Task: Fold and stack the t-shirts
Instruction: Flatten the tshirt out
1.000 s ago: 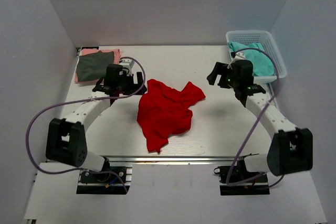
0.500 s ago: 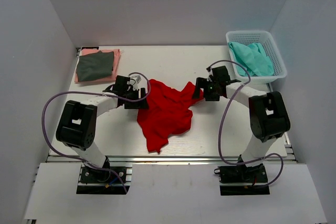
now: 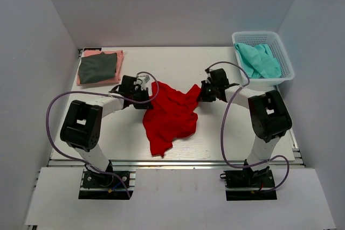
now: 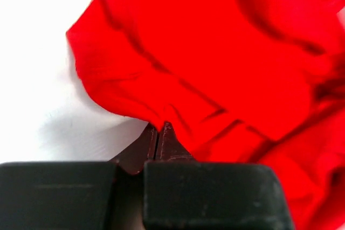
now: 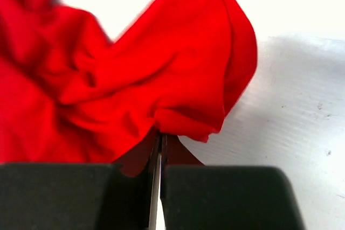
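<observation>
The red t-shirt [image 3: 170, 114] is now pinched at opposite edges by the left gripper [image 4: 159, 127] and right gripper [image 5: 161, 136], previously held clear of it.

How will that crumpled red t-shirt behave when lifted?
The crumpled bright red fabric t-shirt is deeply creased, so probably floppy: it should sag between the left end effector and right end effector, both pinched shut on its edges. Its thin folds suggest light; small pinches might slip.

Arms [image 3: 102, 105] [image 3: 241, 96] inward, jaws (both) seemingly closed
</observation>
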